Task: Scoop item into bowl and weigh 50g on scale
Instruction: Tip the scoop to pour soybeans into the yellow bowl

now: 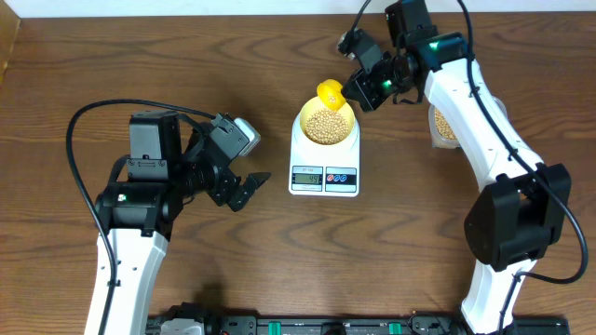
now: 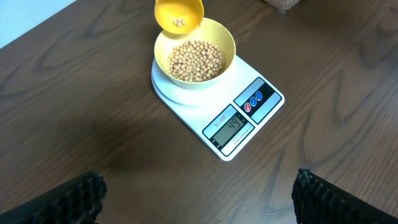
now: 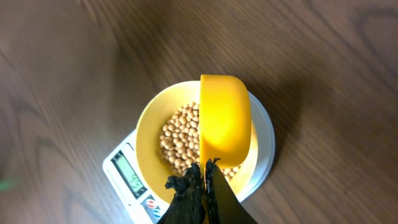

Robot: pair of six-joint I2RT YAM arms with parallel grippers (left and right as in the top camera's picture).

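Beans (image 2: 196, 60): small, round, tan-beige; a loose heap covering the bowl's floor, well below its rim. A few more lie in the yellow scoop (image 2: 179, 15) above the bowl's rim, on the side away from the scale's display.
Bowl (image 2: 186, 86): round, pale yellow-green, upright, centred on the scale's round platform.
Scale (image 2: 214, 115): white rounded rectangle, flat on the wooden table; its grey display (image 2: 233, 127) is lit, reading about 49, with red and blue buttons (image 2: 252, 101) beside it.
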